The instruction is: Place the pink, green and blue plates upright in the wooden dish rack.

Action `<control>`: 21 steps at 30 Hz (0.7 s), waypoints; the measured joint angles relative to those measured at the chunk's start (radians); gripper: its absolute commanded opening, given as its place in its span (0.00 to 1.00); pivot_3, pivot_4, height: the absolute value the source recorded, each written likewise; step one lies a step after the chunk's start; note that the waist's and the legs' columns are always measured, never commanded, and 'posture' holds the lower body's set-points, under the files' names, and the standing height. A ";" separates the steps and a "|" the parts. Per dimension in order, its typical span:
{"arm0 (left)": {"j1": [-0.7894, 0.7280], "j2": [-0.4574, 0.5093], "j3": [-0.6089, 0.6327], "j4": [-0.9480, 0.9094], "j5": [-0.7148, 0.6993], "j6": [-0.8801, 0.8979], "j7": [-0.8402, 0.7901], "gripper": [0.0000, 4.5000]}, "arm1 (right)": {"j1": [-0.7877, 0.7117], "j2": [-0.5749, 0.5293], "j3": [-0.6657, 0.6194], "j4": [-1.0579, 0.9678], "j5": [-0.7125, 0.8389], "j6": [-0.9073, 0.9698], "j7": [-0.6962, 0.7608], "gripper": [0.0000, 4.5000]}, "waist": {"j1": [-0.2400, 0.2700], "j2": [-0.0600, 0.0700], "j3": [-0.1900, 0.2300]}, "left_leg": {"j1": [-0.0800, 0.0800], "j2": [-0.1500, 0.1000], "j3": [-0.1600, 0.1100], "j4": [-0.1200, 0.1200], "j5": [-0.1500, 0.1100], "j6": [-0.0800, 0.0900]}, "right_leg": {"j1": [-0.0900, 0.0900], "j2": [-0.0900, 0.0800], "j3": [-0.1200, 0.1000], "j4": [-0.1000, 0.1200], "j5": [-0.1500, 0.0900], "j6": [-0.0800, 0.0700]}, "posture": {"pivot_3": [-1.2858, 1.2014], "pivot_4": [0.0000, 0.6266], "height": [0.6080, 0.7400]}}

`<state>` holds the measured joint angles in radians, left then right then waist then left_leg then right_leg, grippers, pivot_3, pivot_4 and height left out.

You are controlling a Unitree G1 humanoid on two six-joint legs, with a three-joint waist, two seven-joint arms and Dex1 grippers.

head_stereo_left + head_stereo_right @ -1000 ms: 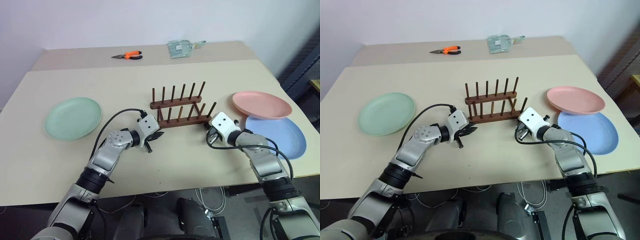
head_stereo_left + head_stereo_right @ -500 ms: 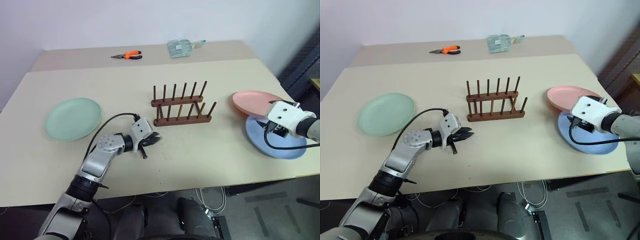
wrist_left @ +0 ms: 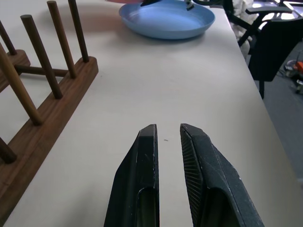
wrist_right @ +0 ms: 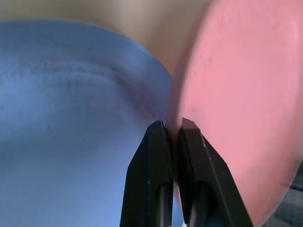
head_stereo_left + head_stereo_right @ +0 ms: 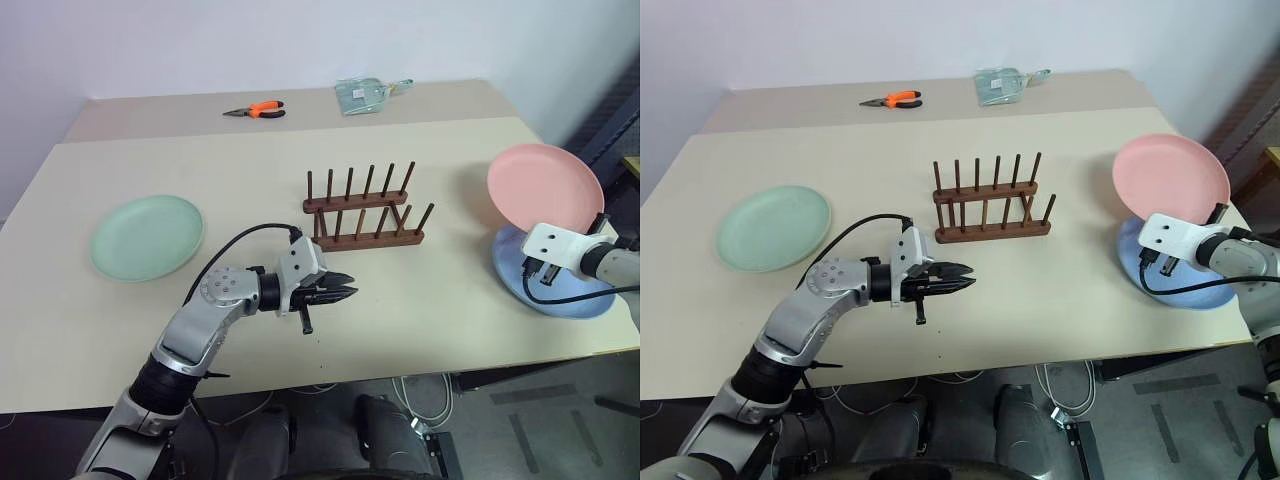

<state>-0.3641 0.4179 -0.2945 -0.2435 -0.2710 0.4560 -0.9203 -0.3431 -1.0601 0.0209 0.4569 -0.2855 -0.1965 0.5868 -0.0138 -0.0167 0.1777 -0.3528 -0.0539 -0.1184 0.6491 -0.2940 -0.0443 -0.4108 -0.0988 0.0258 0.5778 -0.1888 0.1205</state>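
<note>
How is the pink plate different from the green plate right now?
The pink plate is tipped up on its edge, while the green plate lies flat on the table. The right claw pinches the pink plate's rim; nothing holds the green plate. The pink one is at the table's right, the green at its left. Both are round and plain.

No readable text, labels, brands, numbers or signs anywhere in scene. Plates, rack and table surfaces plain, unmarked. Clear packet (image 5: 364, 96) at far table edge shows markings too small to read.
</note>
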 measured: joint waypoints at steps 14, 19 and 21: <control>-0.003 0.028 0.044 0.019 -0.023 -0.002 -0.001 0.16 | -0.188 0.293 -0.344 -0.684 1.139 0.872 0.055 0.00 | 0.029 0.001 0.001 | -0.004 -0.002 -0.008 0.002 0.000 0.000 | 0.001 0.000 -0.003 -0.002 0.000 -0.001 | 0.52 0.24 1.00; -0.002 0.029 0.049 0.016 -0.026 -0.002 0.000 0.16 | -0.171 0.296 -0.342 -0.698 1.207 0.966 0.051 0.00 | 0.025 0.001 0.002 | -0.003 -0.002 -0.008 0.001 0.000 0.000 | 0.000 0.001 -0.003 -0.001 0.000 0.000 | 0.52 0.24 1.00; 0.000 0.029 0.049 0.009 -0.026 -0.001 0.003 0.16 | -0.171 0.298 -0.337 -0.691 1.200 0.968 0.047 0.00 | 0.021 0.002 0.001 | -0.003 -0.001 -0.007 0.001 0.000 0.000 | 0.000 0.001 -0.003 0.000 0.000 0.000 | 0.52 0.24 1.00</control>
<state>-0.3642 0.4472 -0.2451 -0.2350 -0.2975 0.4549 -0.9178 -0.5138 -0.7624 -0.3159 -0.2344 0.9147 0.7719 0.6343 0.0072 -0.0151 0.1792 -0.3555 -0.0548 -0.1255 0.6497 -0.2940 -0.0442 -0.4112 -0.0979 0.0227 0.5776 -0.1888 0.1203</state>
